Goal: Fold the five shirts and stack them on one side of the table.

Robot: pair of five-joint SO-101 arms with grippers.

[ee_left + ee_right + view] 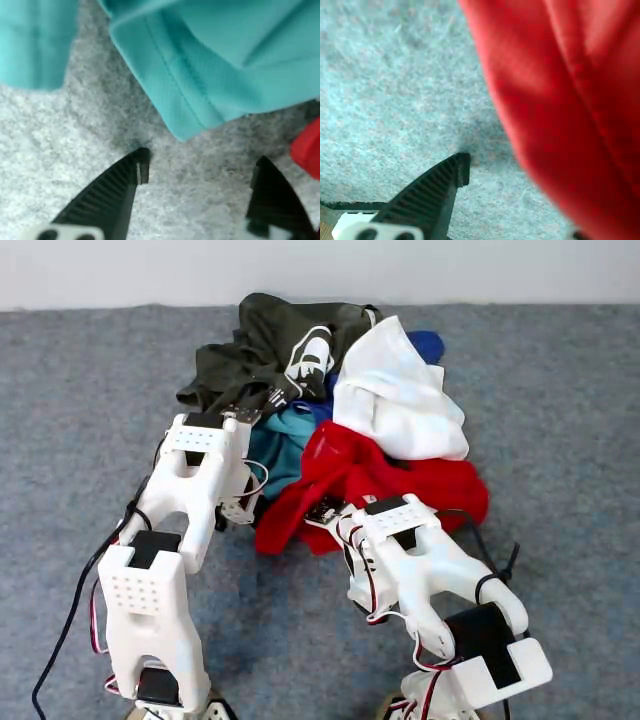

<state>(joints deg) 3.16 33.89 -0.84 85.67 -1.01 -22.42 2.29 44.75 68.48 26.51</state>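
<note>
Five shirts lie in a crumpled heap at the back middle of the grey felt table: dark green, white, blue, teal and red. My left gripper hangs open just above the felt, a little short of the teal shirt's hem, with nothing between its fingers. My right gripper is open at the near edge of the red shirt. One of its fingers is over bare felt, and red cloth hides the other.
Both arms stand at the table's near edge, the left one and the right one, with cables trailing beside them. Bare felt stretches to the left and right of the heap. A pale wall runs along the far edge.
</note>
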